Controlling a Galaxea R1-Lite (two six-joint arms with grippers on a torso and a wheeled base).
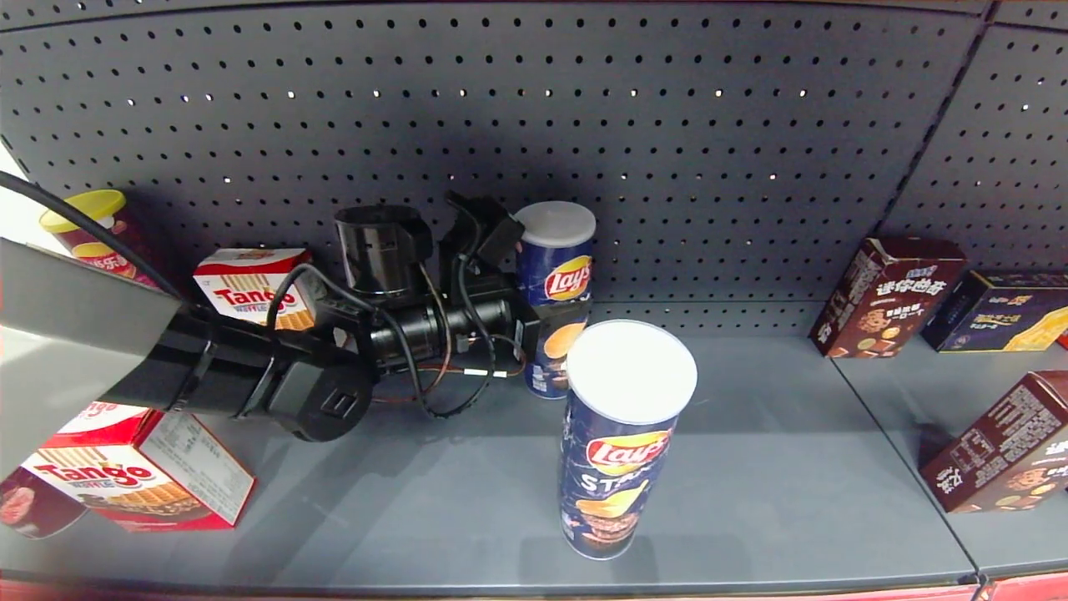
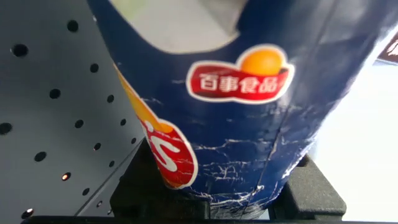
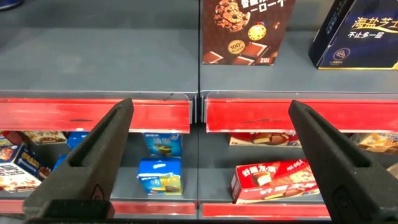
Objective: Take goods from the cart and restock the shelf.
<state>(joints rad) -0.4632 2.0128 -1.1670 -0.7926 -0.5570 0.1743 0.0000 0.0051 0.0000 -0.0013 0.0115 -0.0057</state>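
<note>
You have one grey metal shelf board (image 1: 776,467), matte finish. Behind the shelf board: dark pegboard back panel (image 1: 667,125), light pinpricks showing through several holes. Along the shelf board's front edge: red price rail (image 3: 155,115). Below the shelf board: lower tier (image 3: 211,186).

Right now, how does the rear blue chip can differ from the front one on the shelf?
The rear can stands by the pegboard wall; the front can stands nearer the edge of the shelf. The left hand grips the rear can; the front can stands free. Both are upright, blue, with white lids.
</note>
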